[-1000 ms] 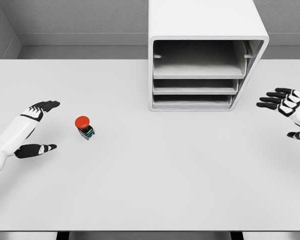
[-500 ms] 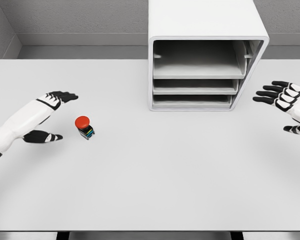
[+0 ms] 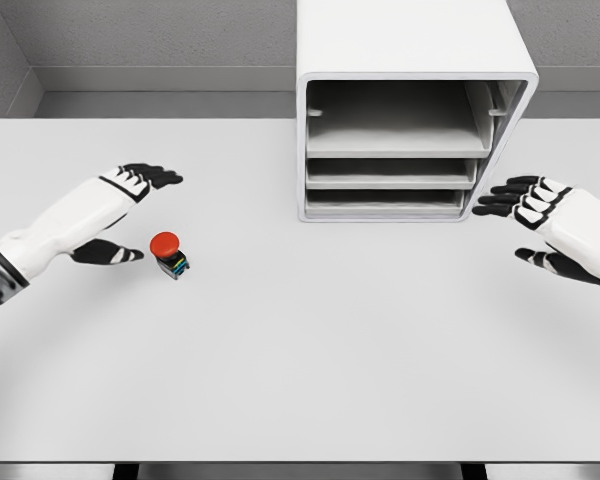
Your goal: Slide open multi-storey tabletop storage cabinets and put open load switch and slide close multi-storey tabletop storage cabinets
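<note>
The load switch (image 3: 168,254), a small black block with a red round button on top, stands on the white table (image 3: 300,350) at the left. My left hand (image 3: 130,210) is open just left of it, thumb low near the switch and fingers spread above it, not touching. The white storage cabinet (image 3: 410,60) stands at the back centre-right with three shallow drawers, the lowest (image 3: 385,203) near the table. My right hand (image 3: 530,215) hovers open just right of the cabinet's lower front corner, fingers pointing toward it.
Grey walls close off the back and the left of the table. The table's front edge runs along the bottom of the view.
My left hand has moved right and forward, closing in on the switch. My right hand has moved left toward the cabinet's lower right corner. The switch and the cabinet have not moved.
</note>
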